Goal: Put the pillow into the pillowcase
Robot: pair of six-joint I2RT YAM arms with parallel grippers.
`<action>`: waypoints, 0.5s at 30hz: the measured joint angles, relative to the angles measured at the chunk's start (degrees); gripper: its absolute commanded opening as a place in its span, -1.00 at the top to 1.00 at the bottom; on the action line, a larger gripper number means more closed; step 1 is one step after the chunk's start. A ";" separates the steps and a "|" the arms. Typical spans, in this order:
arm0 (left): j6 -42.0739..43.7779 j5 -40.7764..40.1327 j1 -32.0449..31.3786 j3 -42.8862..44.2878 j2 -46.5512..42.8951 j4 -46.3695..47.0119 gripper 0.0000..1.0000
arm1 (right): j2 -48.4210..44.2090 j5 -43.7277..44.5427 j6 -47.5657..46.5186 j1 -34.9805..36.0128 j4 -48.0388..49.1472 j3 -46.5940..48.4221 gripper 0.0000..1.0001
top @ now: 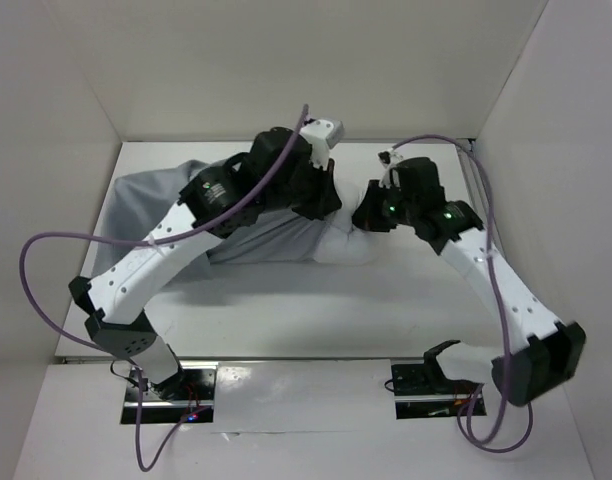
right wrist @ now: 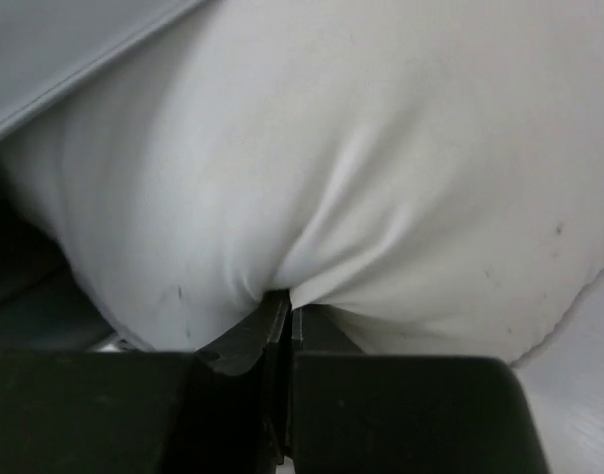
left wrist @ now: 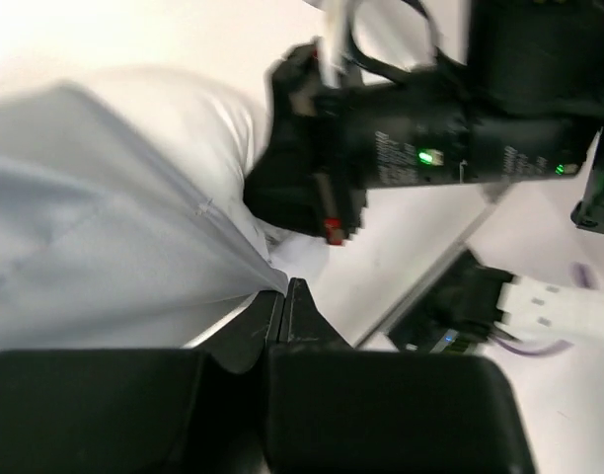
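Top view, pillowcase point(top: 156, 195): grey, spread at upper left on table point(top: 316, 300), partly hidden under L arm point(top: 166, 240).
Top view, pillow point(top: 344, 246): white, at frame centre; left part is covered by the grey cloth, right end is bare.
L wrist view, L gripper point(left wrist: 284, 296): clenched at lower centre, pillowcase hem is pinched at the tips; pillow is seen at upper centre.
R wrist view, R gripper point(right wrist: 282, 308): clenched at bottom centre, a fold of pillow fabric is nipped; pillowcase edge is seen at upper left.

White table point(top: 316, 310) boxed in by 3 plain white walls point(top: 286, 60), brightly and evenly lit.
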 measured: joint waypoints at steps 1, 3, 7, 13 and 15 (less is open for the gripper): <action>-0.07 1.27 0.15 2.05 -0.26 -1.07 1.00 | -3.19 -0.48 0.00 0.09 -0.98 -0.02 1.00; -0.44 4.20 1.20 5.60 -1.03 -3.17 1.00 | -9.29 -0.79 0.24 0.11 -3.26 0.02 1.00; -2.08 9.44 4.81 9.68 -3.04 -5.90 1.00 | -17.27 -1.68 1.95 0.11 -7.34 0.02 1.00; -6.40 24.11 17.59 12.92 3.56 -8.02 1.00 | -20.37 -3.10 6.23 0.11 -7.39 -3.87 1.00; -6.95 28.06 20.72 15.72 10.45 -7.69 1.00 | -18.40 -1.64 7.21 0.09 -7.72 -3.74 1.00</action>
